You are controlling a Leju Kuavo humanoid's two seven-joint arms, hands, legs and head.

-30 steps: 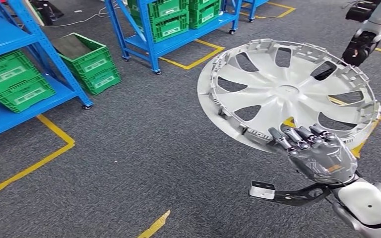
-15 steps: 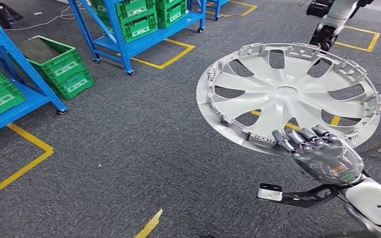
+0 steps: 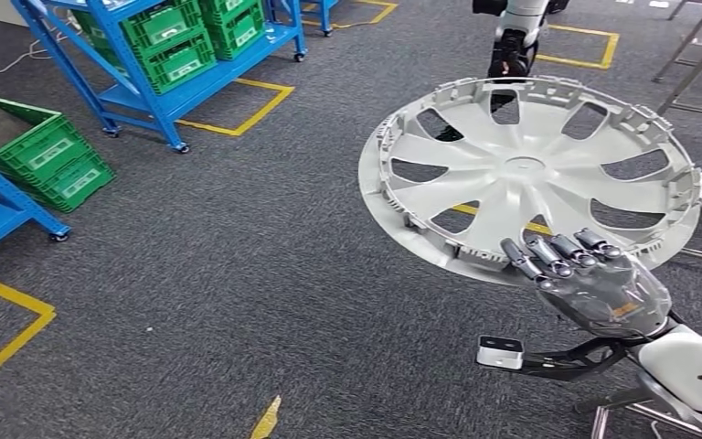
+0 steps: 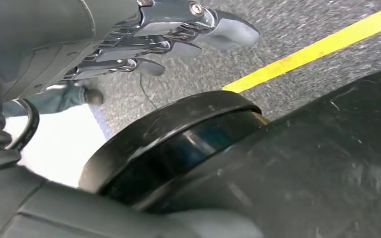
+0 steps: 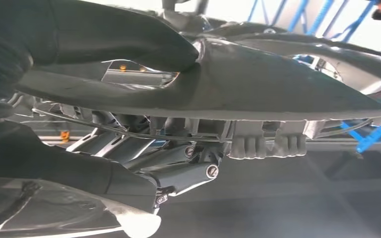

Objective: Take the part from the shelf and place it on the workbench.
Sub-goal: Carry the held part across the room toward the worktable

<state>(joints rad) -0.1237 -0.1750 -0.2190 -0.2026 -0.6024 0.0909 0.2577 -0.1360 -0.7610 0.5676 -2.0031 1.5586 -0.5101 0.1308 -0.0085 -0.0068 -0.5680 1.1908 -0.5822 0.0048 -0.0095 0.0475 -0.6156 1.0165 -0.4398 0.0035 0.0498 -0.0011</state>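
The part is a large silver wheel cover [image 3: 530, 174] with curved spokes, held roughly flat and a little tilted above the grey carpet. My right hand [image 3: 594, 279] grips its near rim from below right, fingers hooked over the inner edge. In the right wrist view the thick thumb [image 5: 129, 44] presses on one face of the cover [image 5: 278, 94] and the fingers [image 5: 178, 168] clamp the ribbed rim from the other side. My left hand [image 4: 144, 39] hangs over the carpet with its fingers stretched out and nothing in them.
Blue shelving with green crates [image 3: 160, 41] stands at the far left, and a green crate [image 3: 32, 151] sits on the floor beside another blue shelf [image 3: 0, 201]. Yellow tape [image 3: 238, 114] marks the carpet. Another robot's arm [image 3: 512, 37] and metal frame legs [image 3: 695, 55] lie ahead.
The whole view has swung: shelves and crates slide left and out, metal frame legs come in at the right. The wheel cover stays in my right hand's grip.
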